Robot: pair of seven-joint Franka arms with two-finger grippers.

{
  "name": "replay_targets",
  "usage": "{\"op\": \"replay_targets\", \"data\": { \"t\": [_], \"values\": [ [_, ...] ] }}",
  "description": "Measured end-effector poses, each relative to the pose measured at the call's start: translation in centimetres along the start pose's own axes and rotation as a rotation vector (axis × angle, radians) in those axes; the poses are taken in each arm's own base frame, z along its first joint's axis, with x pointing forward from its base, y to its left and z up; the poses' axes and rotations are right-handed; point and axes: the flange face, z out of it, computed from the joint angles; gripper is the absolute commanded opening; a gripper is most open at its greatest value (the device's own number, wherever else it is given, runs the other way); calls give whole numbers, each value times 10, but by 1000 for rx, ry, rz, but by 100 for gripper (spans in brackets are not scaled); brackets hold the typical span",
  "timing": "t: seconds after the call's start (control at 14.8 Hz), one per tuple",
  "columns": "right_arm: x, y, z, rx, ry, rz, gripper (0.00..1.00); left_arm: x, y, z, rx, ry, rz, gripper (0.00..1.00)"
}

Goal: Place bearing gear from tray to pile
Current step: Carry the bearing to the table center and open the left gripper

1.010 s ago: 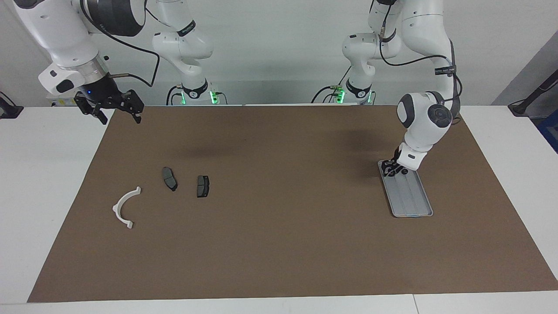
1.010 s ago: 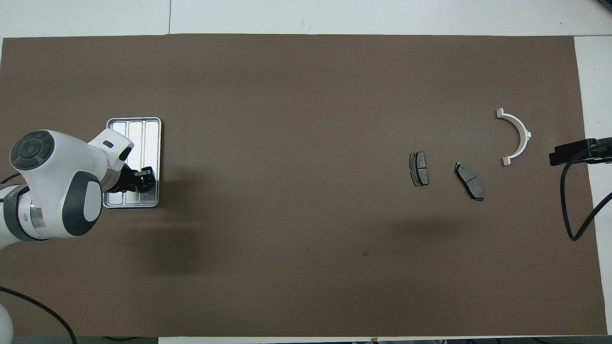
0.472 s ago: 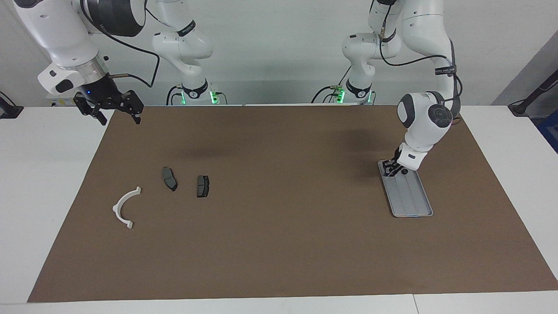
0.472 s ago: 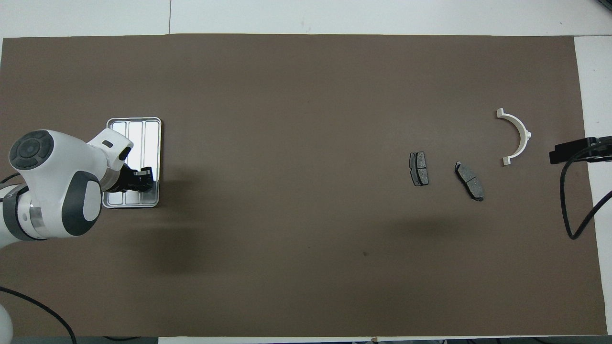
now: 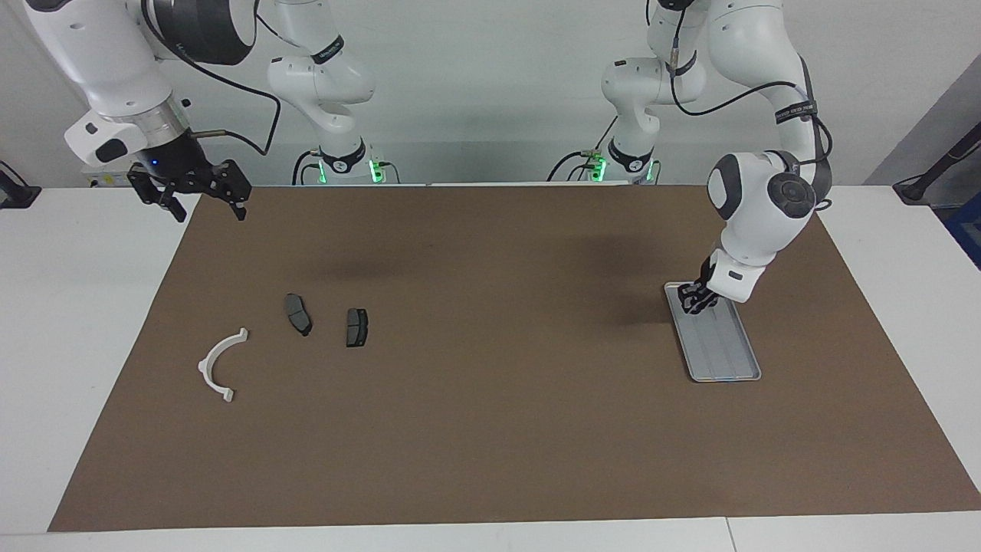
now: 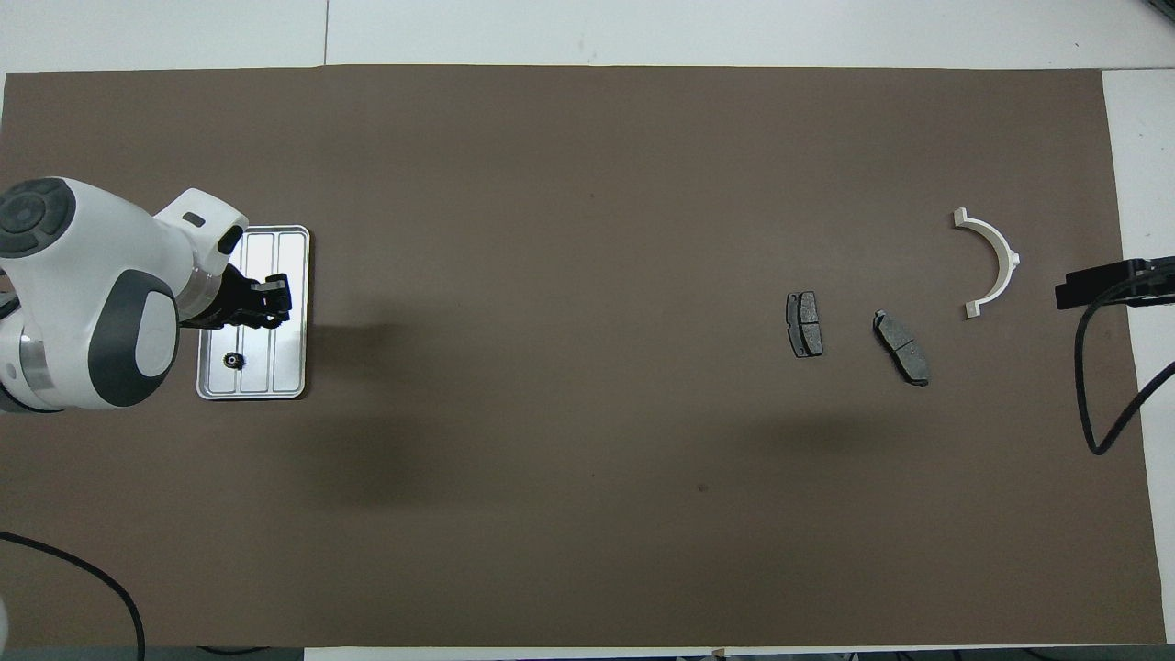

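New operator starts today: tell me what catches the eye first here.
The left gripper hangs over the silver tray at the left arm's end, where a black gear lies. Toward the right arm's end lie a white bracket and two dark pads; the right gripper waits open there.

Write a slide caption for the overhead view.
Left hand over the tray, small black gear lying in it.

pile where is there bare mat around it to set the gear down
Widest: bare mat between the tray and the two brake pads. Also free: mat nearer the robots than the pads. Tight: the gaps among pads and white bracket.
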Motion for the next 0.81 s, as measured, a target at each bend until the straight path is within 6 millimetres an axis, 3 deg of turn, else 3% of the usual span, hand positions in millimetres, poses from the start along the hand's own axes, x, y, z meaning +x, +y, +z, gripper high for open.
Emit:
{"op": "replay_targets", "data": {
  "t": [0.27, 0.61, 0.81],
  "values": [
    [4, 0, 5, -1, 4, 3, 100, -32, 106, -6, -1, 16, -92, 25],
    [18, 5, 19, -5, 29, 7, 100, -61, 203, -13, -28, 47, -130, 25],
    [24, 9, 30, -6, 30, 9, 100, -77, 265, 0, -38, 52, -147, 25]
  ]
}}
